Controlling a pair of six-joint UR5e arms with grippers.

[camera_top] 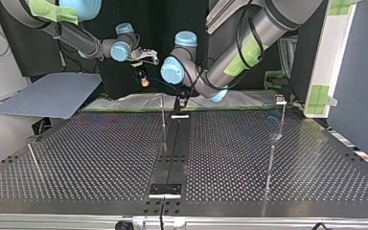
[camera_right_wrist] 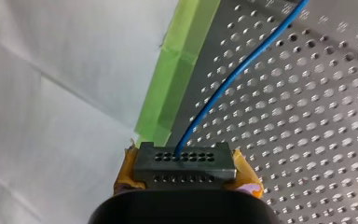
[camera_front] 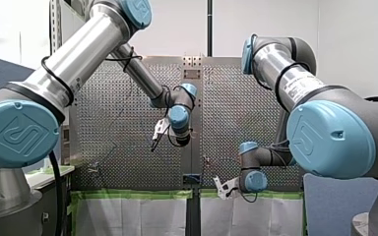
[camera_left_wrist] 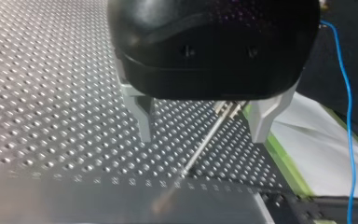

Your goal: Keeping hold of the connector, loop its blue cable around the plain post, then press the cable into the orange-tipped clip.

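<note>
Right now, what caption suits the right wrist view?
Right end effector grips connector; blue cable crosses perforated table.

Silver arm tubes (camera_front: 86, 46); blue joint caps (camera_front: 17, 132); black cables (camera_front: 57, 187); yellow-padded right claw (camera_right_wrist: 186, 169)

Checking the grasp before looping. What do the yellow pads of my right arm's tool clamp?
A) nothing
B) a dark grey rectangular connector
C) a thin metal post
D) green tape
B: the right wrist view shows the dark grey rectangular connector clamped between the yellow pads of my right tool, a thin blue cable leaving it.
</note>
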